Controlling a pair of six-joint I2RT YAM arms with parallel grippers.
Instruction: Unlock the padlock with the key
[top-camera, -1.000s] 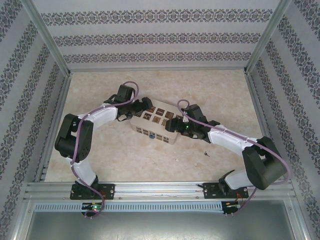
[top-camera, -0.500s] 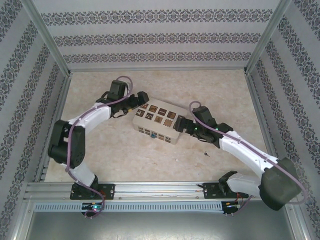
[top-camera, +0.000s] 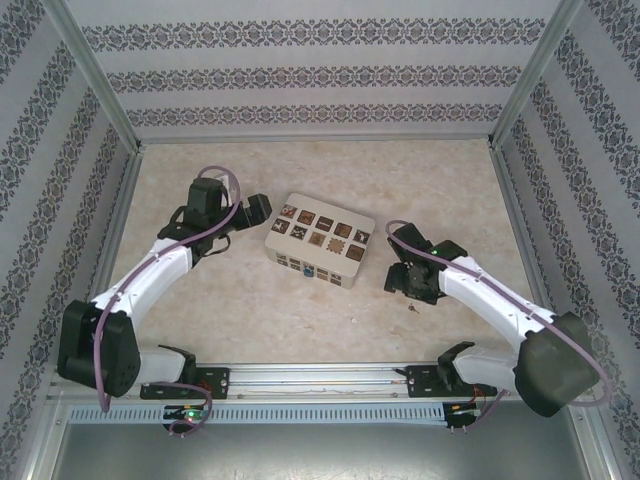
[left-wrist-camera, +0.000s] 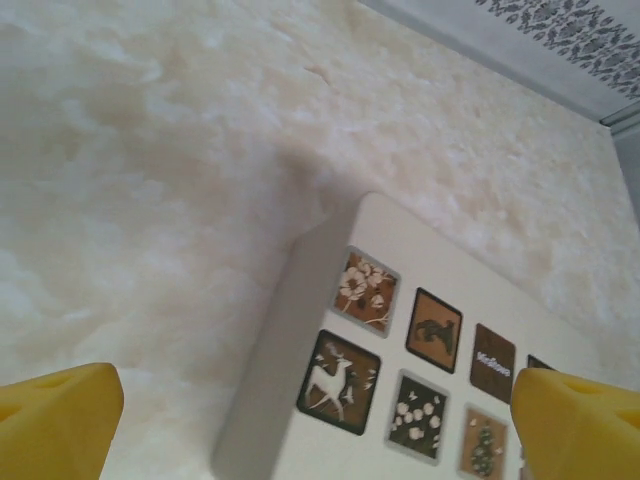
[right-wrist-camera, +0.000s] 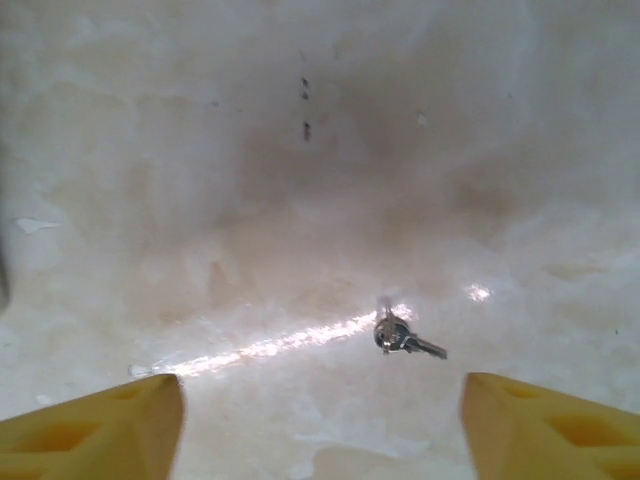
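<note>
R tool (right-wrist-camera: 320, 425) off box (top-camera: 318, 232), now over key (right-wrist-camera: 405, 338).
Jaws apart, empty; key flat on bench (right-wrist-camera: 200, 150) just ahead. My L tool (left-wrist-camera: 320, 420) wide, also withdrawn; padlock (top-camera: 306, 271) on box front. Pickup next.

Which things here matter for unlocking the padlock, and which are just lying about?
For the job: key, lying loose; blue padlock.
Just there: cream box with picture tiles, padlock at its near side.

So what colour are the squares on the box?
Dark brown with pale pictures, on the flat cream box; best in left wrist view.
</note>
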